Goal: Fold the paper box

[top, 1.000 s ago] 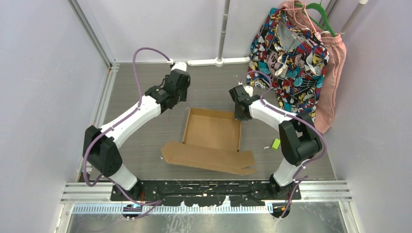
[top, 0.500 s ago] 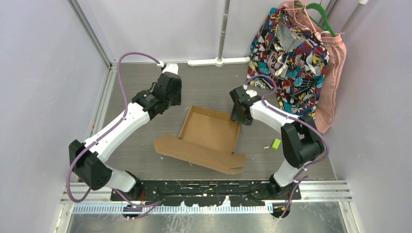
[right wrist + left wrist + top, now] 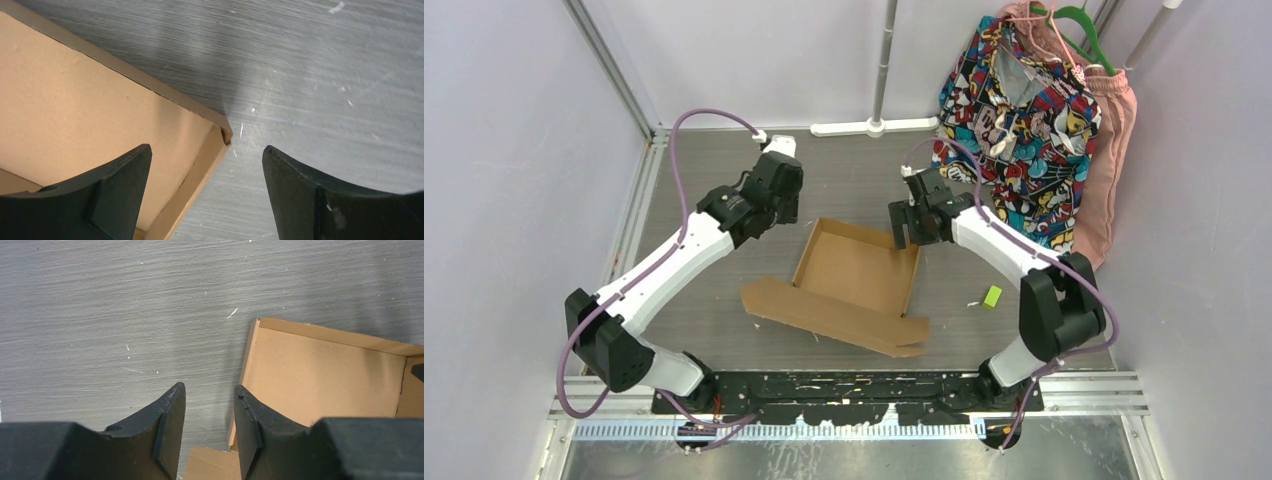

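Note:
The paper box (image 3: pixel 856 268) is plain brown cardboard lying mid-table, its tray walls standing and a long flap (image 3: pixel 834 318) lying flat at its near side. My left gripper (image 3: pixel 791 210) hovers just beyond the tray's far left corner; in the left wrist view it (image 3: pixel 209 390) is open with only table between its fingers, and the box wall (image 3: pixel 248 365) lies just right of the gap. My right gripper (image 3: pixel 904 237) is at the far right corner. There the right gripper (image 3: pixel 206 150) stands wide open, straddling the box's corner wall (image 3: pixel 200 160) without touching it.
Patterned and pink clothes (image 3: pixel 1024 100) hang at the back right, close behind the right arm. A small green object (image 3: pixel 992 296) lies on the table right of the box. A white conduit (image 3: pixel 874 127) runs along the back wall. Metal rails (image 3: pixel 844 385) line the near edge.
The right gripper has opened wide and let go of the box's far right corner. The box slid and turned slightly to the left. The left arm swung left.

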### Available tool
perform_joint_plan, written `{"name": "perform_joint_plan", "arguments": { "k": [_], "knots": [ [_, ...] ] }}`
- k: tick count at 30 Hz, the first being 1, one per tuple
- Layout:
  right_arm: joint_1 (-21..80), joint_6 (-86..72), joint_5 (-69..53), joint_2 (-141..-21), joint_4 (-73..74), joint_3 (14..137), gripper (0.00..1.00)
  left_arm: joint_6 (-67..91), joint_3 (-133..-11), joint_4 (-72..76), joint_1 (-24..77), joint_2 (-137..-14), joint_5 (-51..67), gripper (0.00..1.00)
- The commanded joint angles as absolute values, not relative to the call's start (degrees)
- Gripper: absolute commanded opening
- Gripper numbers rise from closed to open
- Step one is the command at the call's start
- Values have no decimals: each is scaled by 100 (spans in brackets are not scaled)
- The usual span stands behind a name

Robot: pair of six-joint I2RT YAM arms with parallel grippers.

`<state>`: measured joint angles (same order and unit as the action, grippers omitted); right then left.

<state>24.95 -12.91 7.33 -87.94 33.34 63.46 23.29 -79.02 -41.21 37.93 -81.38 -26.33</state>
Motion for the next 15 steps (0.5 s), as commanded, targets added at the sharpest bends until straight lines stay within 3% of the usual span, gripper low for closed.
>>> {"name": "perform_joint_plan", "arguments": {
  "k": [1, 9, 12, 15],
  "knots": [
    [2457, 152, 80, -9166, 2861, 6668, 87, 2224, -8305, -4323, 3841, -8215, -2788, 41],
    [2461, 706, -320, -10143, 2506, 7296, 85, 2198, -8493, -4482, 3898, -8409, -2821, 41],
    [2461, 774, -203, -10495, 2693, 7635, 77, 2180, -8572, -4526, 3915, -8474, -2853, 40],
    [2460, 634, -177, -10556, 2700, 7692, 62, 2171, -8603, -4513, 3920, -8498, -2874, 41]
  ]
}}
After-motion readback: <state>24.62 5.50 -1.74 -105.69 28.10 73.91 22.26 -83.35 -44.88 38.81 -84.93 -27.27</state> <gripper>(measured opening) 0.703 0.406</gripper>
